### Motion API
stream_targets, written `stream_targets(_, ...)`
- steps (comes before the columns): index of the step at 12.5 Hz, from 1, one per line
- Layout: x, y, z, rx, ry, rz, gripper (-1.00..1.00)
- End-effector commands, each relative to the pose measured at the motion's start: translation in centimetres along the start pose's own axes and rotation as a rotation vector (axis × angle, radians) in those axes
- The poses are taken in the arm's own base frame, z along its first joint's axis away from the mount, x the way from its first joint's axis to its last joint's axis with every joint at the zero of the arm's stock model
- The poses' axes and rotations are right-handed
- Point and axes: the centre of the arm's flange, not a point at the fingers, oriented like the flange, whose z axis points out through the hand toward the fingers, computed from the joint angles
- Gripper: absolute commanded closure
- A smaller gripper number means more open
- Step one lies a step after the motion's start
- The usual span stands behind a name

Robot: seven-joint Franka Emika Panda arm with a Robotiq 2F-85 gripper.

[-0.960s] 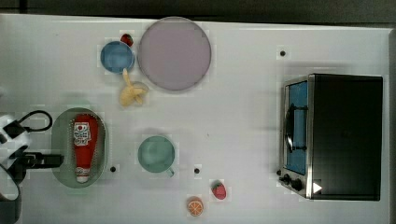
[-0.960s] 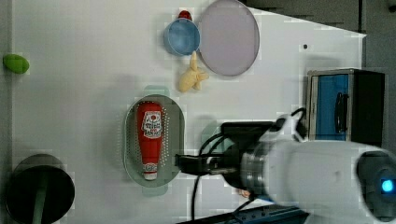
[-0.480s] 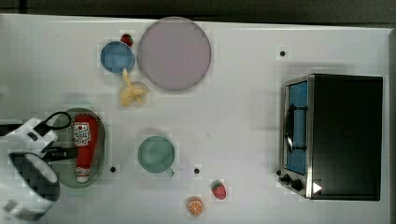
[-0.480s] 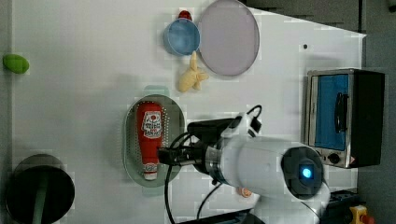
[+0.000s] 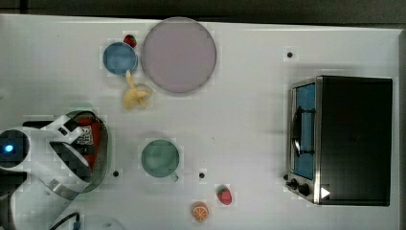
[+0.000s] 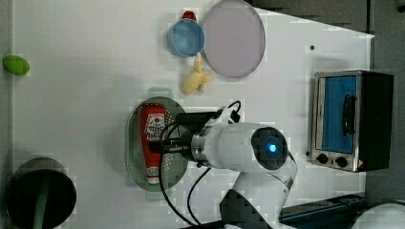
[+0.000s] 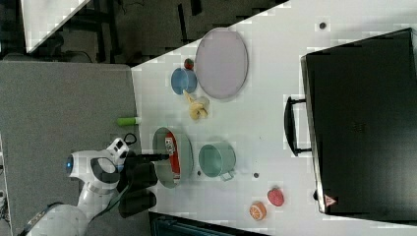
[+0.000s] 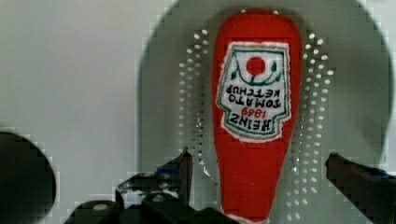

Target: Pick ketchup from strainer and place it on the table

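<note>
The ketchup (image 8: 252,116) lies flat along the strainer (image 6: 136,157); its stitched label and fabric look suggest a soft, light, compressible body that should resist slipping, so the narrowing neck below the label is judged the best place to pinch. The gripper (image 8: 259,170) hangs over it with fingers spread wide, one on each side of that neck, holding nothing. In the top view the strainer sits on the table (image 5: 249,124) at about 9 o'clock from the green cup (image 5: 160,159).
</note>
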Motion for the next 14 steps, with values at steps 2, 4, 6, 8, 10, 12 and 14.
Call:
stream_targets(2,-0.3,-0.5,2.3,0.012,0.030,0.107,-1.00)
stream_targets(4,-0.1,-0.1,4.2,0.011,0.036,0.087,-1.00)
stream_targets(6,0.2,0.1,5.5,0.020,0.047,0.069,-1.00)
stream_targets(8,0.4,0.0,6.1,0.018,0.050,0.067,-0.91)
stream_targets(10,0.3,-0.1,6.3,0.013,0.052,0.062,-0.41)
stream_targets(12,0.3,-0.2,6.1,0.012,0.057,0.060,-0.13)
stream_targets(14,0.3,-0.1,4.7,0.000,0.076,0.057,-0.13)
